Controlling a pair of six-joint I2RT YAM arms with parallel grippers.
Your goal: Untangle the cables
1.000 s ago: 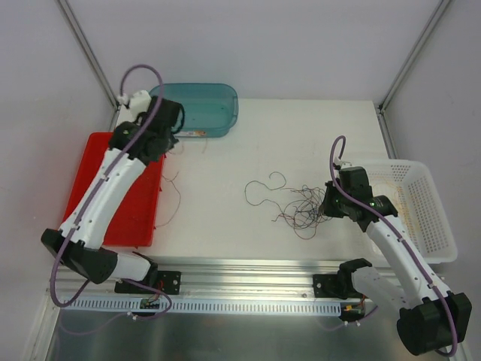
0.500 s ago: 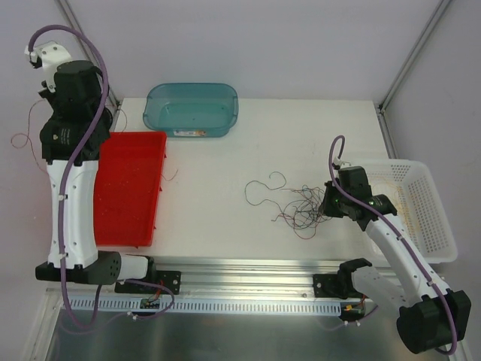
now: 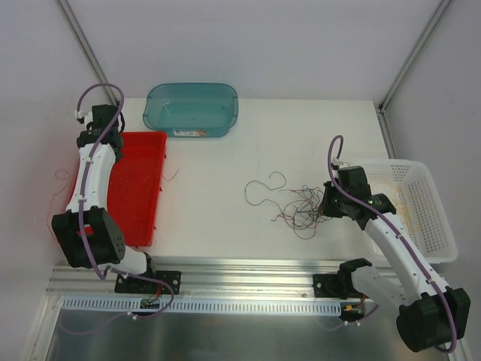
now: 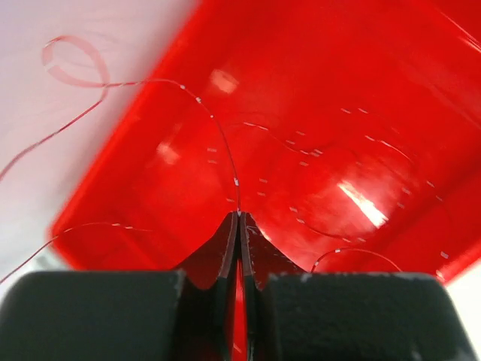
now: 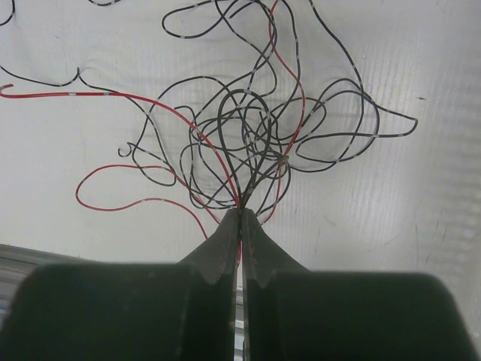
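The cables lie as a loose tangle (image 3: 301, 207) of red and dark wires on the white table, with a dark loop (image 3: 263, 188) apart to its left. My right gripper (image 3: 325, 204) is shut on several strands at the tangle's right edge; in the right wrist view its tips (image 5: 240, 213) pinch dark and red strands of the tangle (image 5: 255, 128). My left gripper (image 3: 96, 129) hovers over the red tray (image 3: 139, 188), shut on one thin red cable (image 4: 213, 120) that arcs away from its tips (image 4: 239, 213) past the tray's edge.
A teal tub (image 3: 192, 109) stands at the back behind the tray. A white basket (image 3: 421, 210) sits at the right table edge beside my right arm. Thin red wires lie inside the red tray (image 4: 316, 113). A metal rail runs along the front.
My left arm has come down from high at the far left and folded over the tray's left side, carrying the thin red cable. The right arm and tangle have not moved.
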